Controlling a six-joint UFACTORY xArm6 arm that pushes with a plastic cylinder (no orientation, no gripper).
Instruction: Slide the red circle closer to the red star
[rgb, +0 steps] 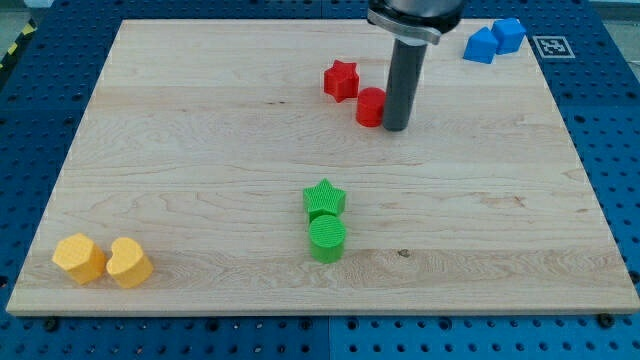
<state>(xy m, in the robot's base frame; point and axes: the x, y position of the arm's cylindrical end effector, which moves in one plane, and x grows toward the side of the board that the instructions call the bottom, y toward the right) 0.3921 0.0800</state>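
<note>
Right, the red circle (371, 106) sits just to the view's left of my tip (396, 128), touching the rod or as good as touching it; no gap shows between them. There are no fingers here to be wide or narrow, only a straight dark rod with nothing held, its end down on the wooden board (200, 150).

Count the reds: two. The red star (341, 80) lies up and to the view's left of the tip, just past the circle and near it, with a thin strip of bare wood between the pair. Nothing stands between them.

Two greens, well below the tip toward the view's bottom: a green star (325, 198) and a green circle (327, 238), touching, star above circle.

Two blues up at the view's top right of the tip, pressed together: a blue block (481, 46) and a second blue block (509, 34); their shapes are hard to make out.

Two yellows far off at the view's bottom left: a yellow hexagon-like block (79, 257) and a yellow heart (129, 262), side by side.
</note>
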